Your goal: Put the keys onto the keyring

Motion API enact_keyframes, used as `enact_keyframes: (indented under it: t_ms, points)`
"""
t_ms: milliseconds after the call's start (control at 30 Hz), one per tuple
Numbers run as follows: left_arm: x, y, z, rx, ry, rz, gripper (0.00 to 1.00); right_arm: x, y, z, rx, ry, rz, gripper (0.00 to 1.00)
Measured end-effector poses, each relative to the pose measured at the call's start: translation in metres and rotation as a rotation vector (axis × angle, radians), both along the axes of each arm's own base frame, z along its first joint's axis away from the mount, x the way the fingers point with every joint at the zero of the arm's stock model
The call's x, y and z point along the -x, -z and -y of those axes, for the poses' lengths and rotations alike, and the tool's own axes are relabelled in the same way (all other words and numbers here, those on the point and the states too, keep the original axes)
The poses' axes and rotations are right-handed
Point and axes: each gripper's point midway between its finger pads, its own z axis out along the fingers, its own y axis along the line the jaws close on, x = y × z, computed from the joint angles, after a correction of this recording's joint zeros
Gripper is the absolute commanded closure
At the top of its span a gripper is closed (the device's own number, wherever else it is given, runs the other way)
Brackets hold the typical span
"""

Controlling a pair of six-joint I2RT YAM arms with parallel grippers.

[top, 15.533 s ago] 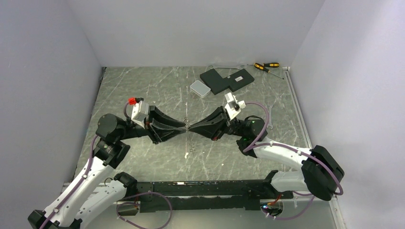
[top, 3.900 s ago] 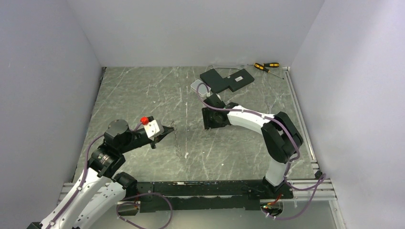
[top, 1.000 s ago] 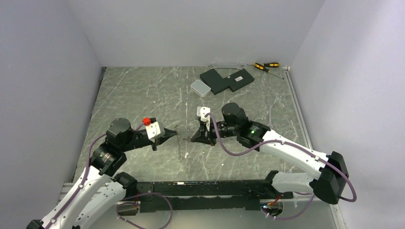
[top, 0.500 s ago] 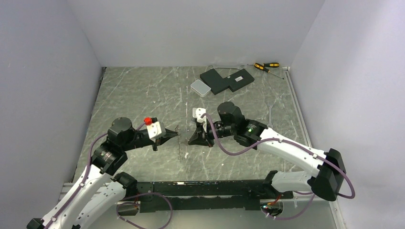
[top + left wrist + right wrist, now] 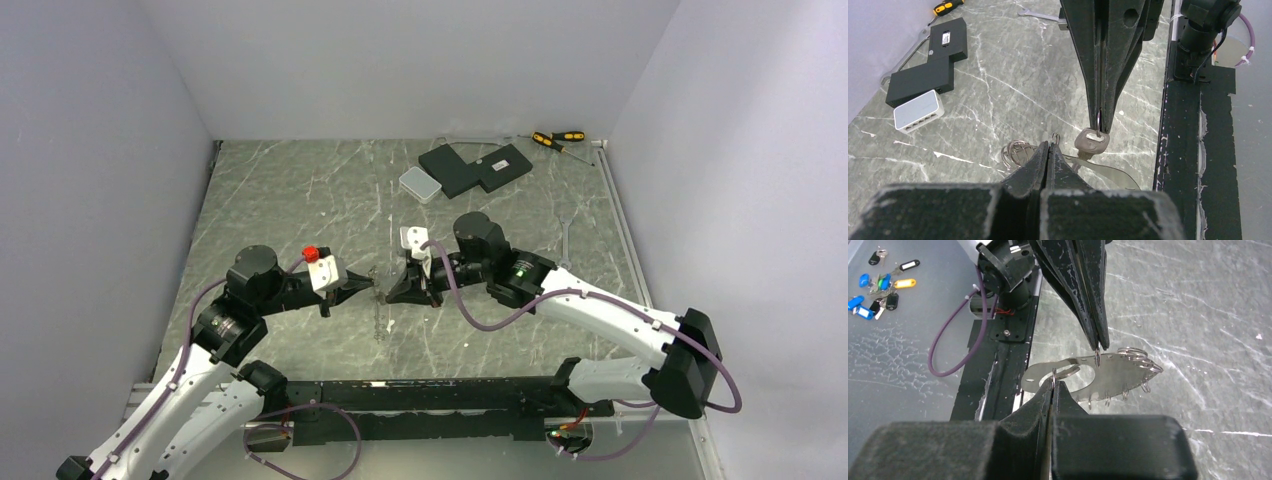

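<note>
Roughly tip to tip in the top view: left gripper (image 5: 366,285) clenched on an edge ring (image 5: 1054,136), right gripper (image 5: 390,291) just beside it at 3 o'clock, likewise clenched, pinching a small loop (image 5: 1098,119) with one key (image 5: 1092,141) dangling under it. Tips close, not quite touching. From the left wrist view, key at about 1 o'clock from own jaws, just beside, flat face toward the camera, head up at the loop, long axis running down toward 7 o'clock, so roughly along the line joining the two tips. Keyring (image 5: 1118,372) under both tips, a flat silvery oval with a row of little rings along its rim, long axis roughly 9-to-3 in the right wrist view, trailing toward 6 o'clock from the gap in the top view. Apparently hanging from the edge ring, though hanging versus resting on the table (image 5: 300,200) hard to tell. Judged step: bringing small loop and edge ring together for threading. Hinges on the slight offset between the two, small loop needing to go toward 9 o'clock in the top view onto the edge ring. Right arm nearer the key, left arm nearer the keyring. Likely risk: the two meeting flat-on, key swinging.
</note>
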Motion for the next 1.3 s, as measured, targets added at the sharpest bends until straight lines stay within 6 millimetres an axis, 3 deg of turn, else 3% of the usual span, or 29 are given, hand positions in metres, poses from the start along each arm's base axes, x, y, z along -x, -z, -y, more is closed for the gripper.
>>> enact_keyframes:
  t_ms: [467,767,1067,1300]
  points:
    - [0.000,0.000,0.000,0.000,0.000,0.000,1.00,0.000,-0.032,-0.021,-0.143,-0.031,0.037,1.00]
    - [0.000,0.000,0.000,-0.001,-0.001,-0.001,1.00,-0.001,-0.014,-0.020,-0.082,-0.011,-0.015,1.00]
    - [0.000,0.000,0.000,-0.001,-0.001,-0.002,1.00,-0.002,-0.013,-0.014,-0.056,0.026,-0.033,1.00]
    - [0.000,0.001,0.000,-0.003,-0.001,-0.004,1.00,-0.003,-0.001,-0.014,-0.016,0.044,-0.070,1.00]
